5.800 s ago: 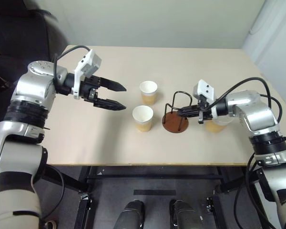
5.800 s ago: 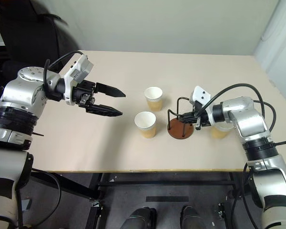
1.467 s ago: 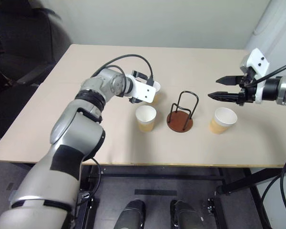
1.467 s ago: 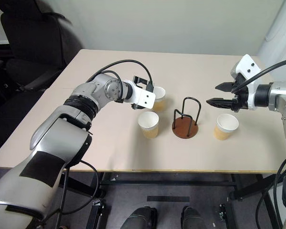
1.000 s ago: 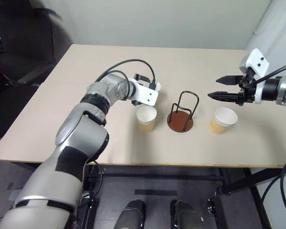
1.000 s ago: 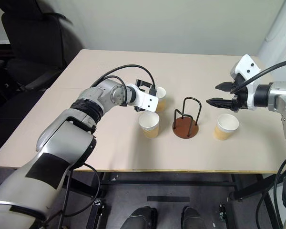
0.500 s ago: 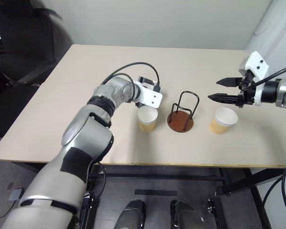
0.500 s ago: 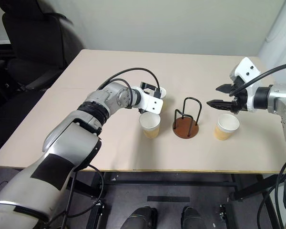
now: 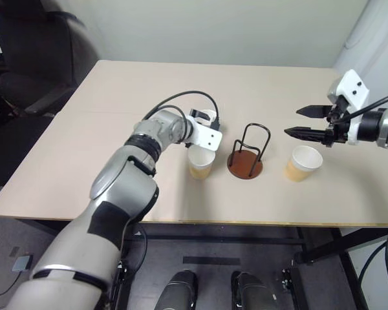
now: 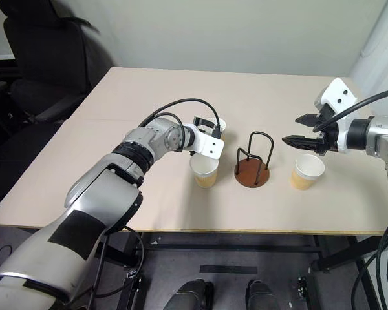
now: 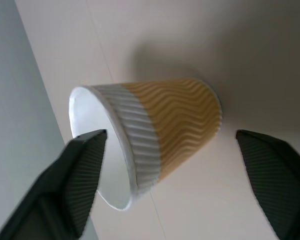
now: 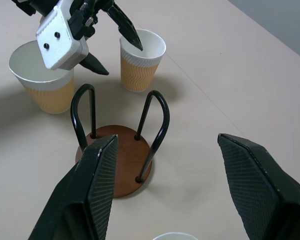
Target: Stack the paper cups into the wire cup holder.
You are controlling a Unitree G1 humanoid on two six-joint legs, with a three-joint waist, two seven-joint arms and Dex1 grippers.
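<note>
Three tan paper cups stand upright on the beige table. The far cup (image 12: 140, 60) lies between the spread fingers of my left gripper (image 11: 171, 133), which is open: one finger (image 11: 80, 175) hangs by the white rim, the other (image 11: 275, 185) stands off past the base, neither clearly touching. The near cup (image 9: 201, 161) sits just in front of that wrist. To its right is the wire cup holder (image 9: 247, 155), black loops on a reddish-brown disc, with nothing in it. The third cup (image 9: 302, 163) stands right of the holder. My right gripper (image 9: 292, 122) hovers open above it, pointing at the holder.
A black office chair (image 9: 32, 51) stands off the table's back left corner. The left arm's black cable (image 9: 181, 97) loops above its wrist. The table's front edge (image 9: 200, 223) runs close below the cups.
My left gripper has edged right and slightly down, closing in around the far cup. The right gripper has risen and opened; the cups and the holder have stayed put.
</note>
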